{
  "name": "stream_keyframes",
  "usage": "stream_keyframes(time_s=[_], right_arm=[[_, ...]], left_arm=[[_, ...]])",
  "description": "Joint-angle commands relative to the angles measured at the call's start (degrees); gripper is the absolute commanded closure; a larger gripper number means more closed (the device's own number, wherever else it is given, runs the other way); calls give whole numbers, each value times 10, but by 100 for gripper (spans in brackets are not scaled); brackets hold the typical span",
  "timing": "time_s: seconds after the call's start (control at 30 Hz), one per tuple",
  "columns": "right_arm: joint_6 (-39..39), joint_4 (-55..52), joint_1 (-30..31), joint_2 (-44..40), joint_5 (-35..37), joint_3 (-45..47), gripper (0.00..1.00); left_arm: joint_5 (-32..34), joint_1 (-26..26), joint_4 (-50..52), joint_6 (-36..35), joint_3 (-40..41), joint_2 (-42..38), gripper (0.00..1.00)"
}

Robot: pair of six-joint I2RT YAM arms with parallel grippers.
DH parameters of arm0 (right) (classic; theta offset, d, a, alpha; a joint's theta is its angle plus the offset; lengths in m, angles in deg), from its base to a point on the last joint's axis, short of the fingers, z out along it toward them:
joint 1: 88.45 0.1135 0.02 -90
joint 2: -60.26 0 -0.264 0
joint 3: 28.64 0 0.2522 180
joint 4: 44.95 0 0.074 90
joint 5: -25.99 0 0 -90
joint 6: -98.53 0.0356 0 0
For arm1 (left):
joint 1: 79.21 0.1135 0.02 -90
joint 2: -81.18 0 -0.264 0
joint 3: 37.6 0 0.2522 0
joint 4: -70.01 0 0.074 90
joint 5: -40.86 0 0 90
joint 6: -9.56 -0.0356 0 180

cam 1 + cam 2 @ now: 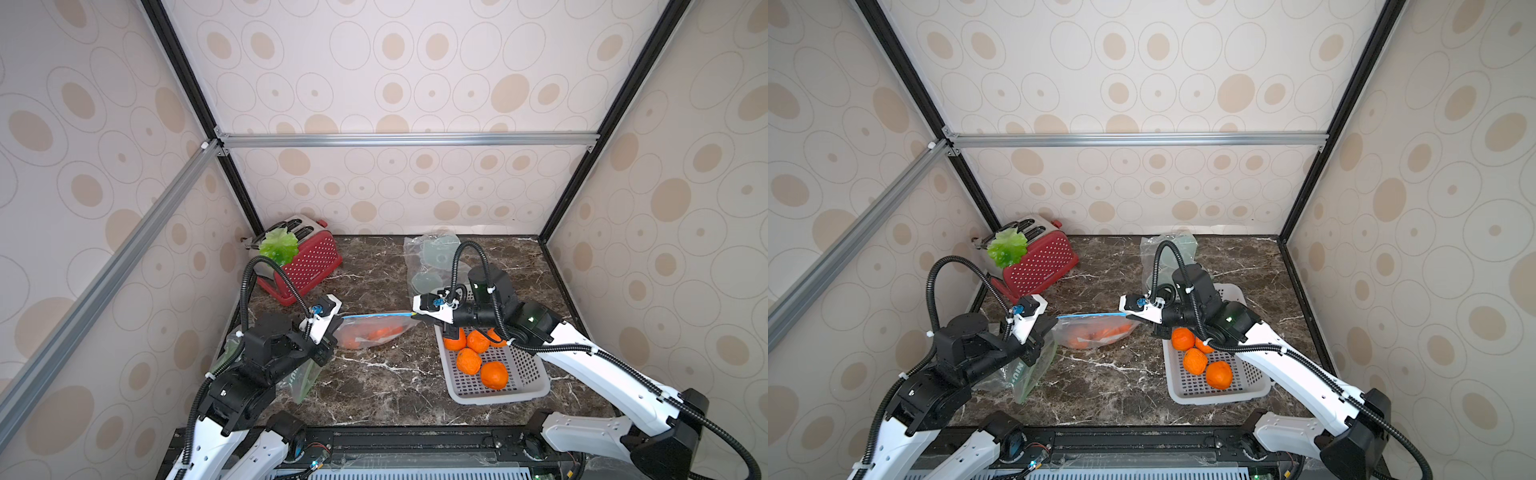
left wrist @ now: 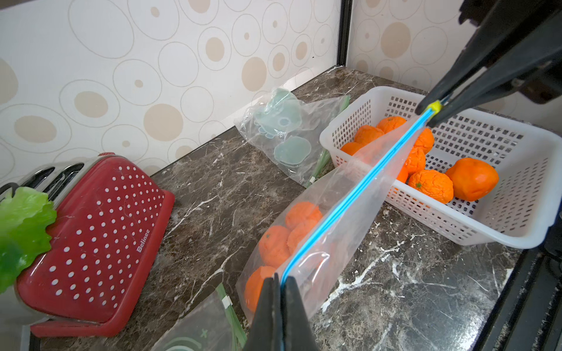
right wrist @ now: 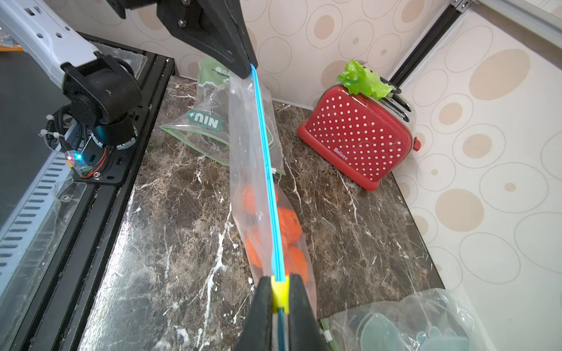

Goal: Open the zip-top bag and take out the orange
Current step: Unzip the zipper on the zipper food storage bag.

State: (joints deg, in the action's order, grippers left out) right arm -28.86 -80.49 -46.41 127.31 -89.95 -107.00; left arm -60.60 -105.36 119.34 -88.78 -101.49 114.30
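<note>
A clear zip-top bag [image 1: 374, 332] with a blue zip hangs stretched between my two grippers, just above the marble top. Several oranges [image 2: 273, 243] show through its lower part, also in the right wrist view [image 3: 289, 225]. My left gripper [image 2: 281, 278] is shut on the zip's end corner, in both top views [image 1: 338, 320] [image 1: 1054, 322]. My right gripper [image 3: 279, 278] is shut on the yellow slider [image 3: 279, 291] at the opposite end of the zip [image 1: 415, 316]. The two blue tracks run taut and close together.
A white perforated basket [image 1: 498, 398] with several loose oranges [image 1: 494, 374] sits right of the bag, under my right arm. A red toaster [image 1: 309, 266] with a lettuce leaf [image 1: 279, 247] stands back left. Two other clear bags lie at the back [image 1: 432, 257] and under my left arm [image 1: 303, 378].
</note>
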Motion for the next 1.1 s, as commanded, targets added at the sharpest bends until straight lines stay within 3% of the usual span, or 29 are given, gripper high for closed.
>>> stream_keyframes(time_s=[0.0,0.53,1.0,1.07], right_arm=[[0,-50,-20,-25,40,18,100],[-13,-88,-35,-59,59,34,100],[-13,-79,-41,-56,29,34,100],[-15,-80,-40,-55,24,35,100]], left_arm=[[65,7,35,7,-10,-9,100],[76,7,41,5,-8,-15,100],[38,7,45,18,-11,-13,100],[18,7,46,22,-14,-13,64]])
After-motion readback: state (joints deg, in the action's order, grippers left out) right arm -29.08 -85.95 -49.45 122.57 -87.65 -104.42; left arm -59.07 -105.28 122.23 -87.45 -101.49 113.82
